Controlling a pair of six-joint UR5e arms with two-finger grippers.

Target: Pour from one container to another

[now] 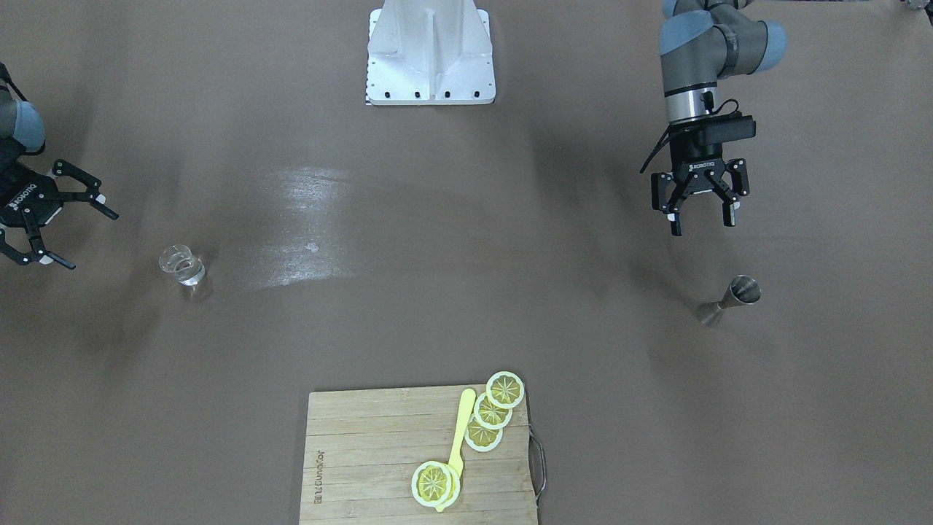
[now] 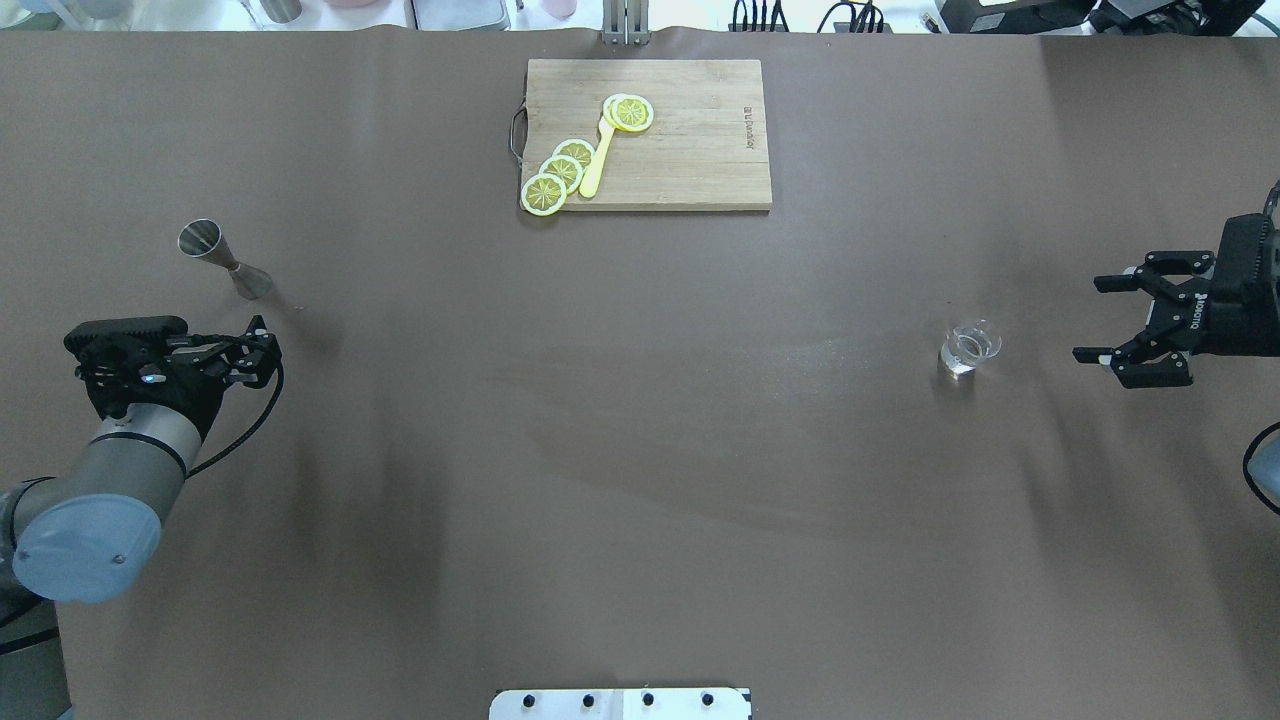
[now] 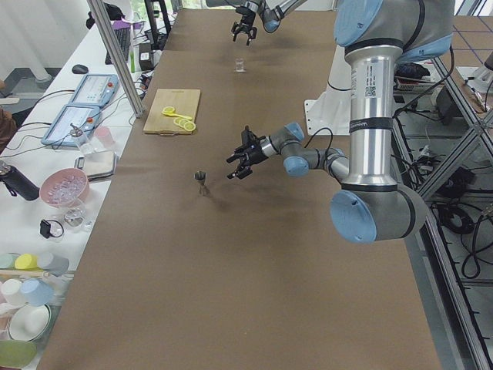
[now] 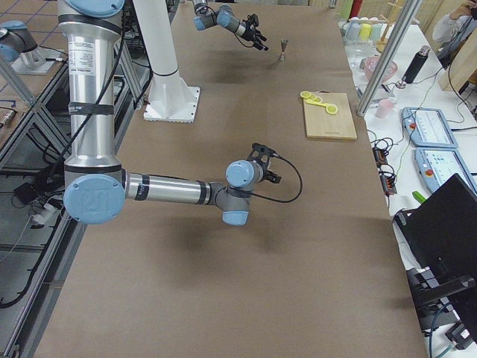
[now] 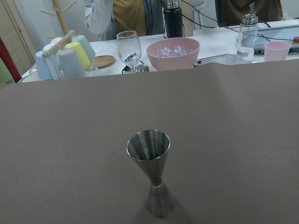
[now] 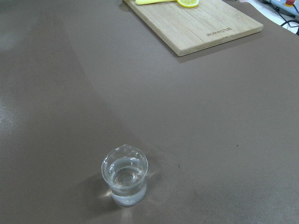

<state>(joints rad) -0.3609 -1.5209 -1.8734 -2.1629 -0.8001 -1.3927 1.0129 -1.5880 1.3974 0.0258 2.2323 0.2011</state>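
The small clear glass (image 1: 182, 266) stands upright on the brown table with clear liquid in it, and it also fills the lower part of the right wrist view (image 6: 125, 175). My right gripper (image 1: 87, 240) hovers open a short way to its side, apart from it and holding nothing (image 2: 1090, 320). The grey metal jigger (image 1: 729, 300) stands upright at the other end of the table, with its open cone up (image 5: 152, 172). My left gripper (image 1: 702, 222) hangs open just on the robot's side of the jigger, not touching it (image 2: 265, 352).
A wooden cutting board (image 2: 700, 150) with yellow lemon slices (image 2: 560, 172) and a yellow pick lies at the far middle of the table. The white robot base (image 1: 430, 51) sits at the near edge. Cups, a pink bowl (image 5: 173, 53) and bottles stand beyond the table.
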